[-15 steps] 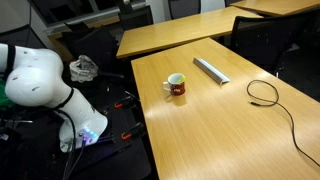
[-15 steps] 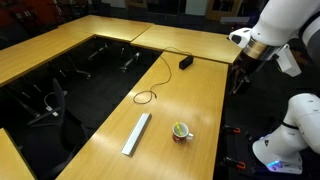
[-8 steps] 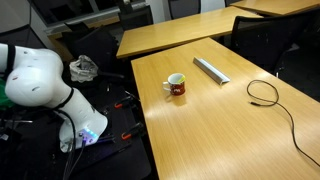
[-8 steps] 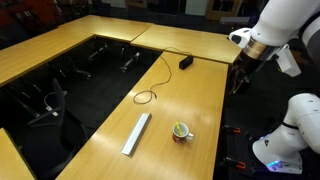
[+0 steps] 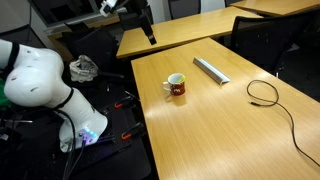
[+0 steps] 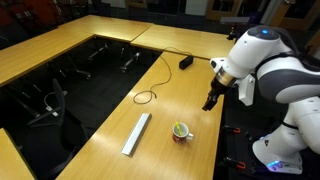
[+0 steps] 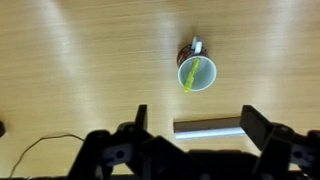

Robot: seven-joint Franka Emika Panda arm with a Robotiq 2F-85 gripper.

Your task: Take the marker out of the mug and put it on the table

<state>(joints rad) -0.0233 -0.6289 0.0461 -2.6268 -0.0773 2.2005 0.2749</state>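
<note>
One small dark red-brown mug (image 5: 176, 86) with a pale cream rim and handle stands upright on the large light-wood table (image 5: 220, 130). It is near the long edge on the side of the robot's white base (image 5: 35, 80). In the wrist view this mug (image 7: 197, 73) is seen from above. The short, thin, bright yellow marker (image 7: 195, 74) is inside it and leans across the pale interior, so the marker is not yet on the table. In an exterior view the marker shows only as a small yellow-green spot (image 6: 180, 128) at the mug's opening.

The gripper (image 6: 210, 101) hangs in the air over the table, close to the same long edge, and it is apart from the mug and touches nothing. In the wrist view its two dark fingers (image 7: 141, 120) stand wide apart with only bare wood and the bar between them, so the gripper (image 7: 196, 115) is released and holds nothing.

A long flat grey bar (image 5: 211, 70) lies on the wood near the mug, more toward the opposite long edge, and does not touch the mug. A thin black cable (image 5: 265, 92) makes a loop on the table, well apart from the mug. A small black box (image 6: 186, 62) sits toward the far end of the table.
</note>
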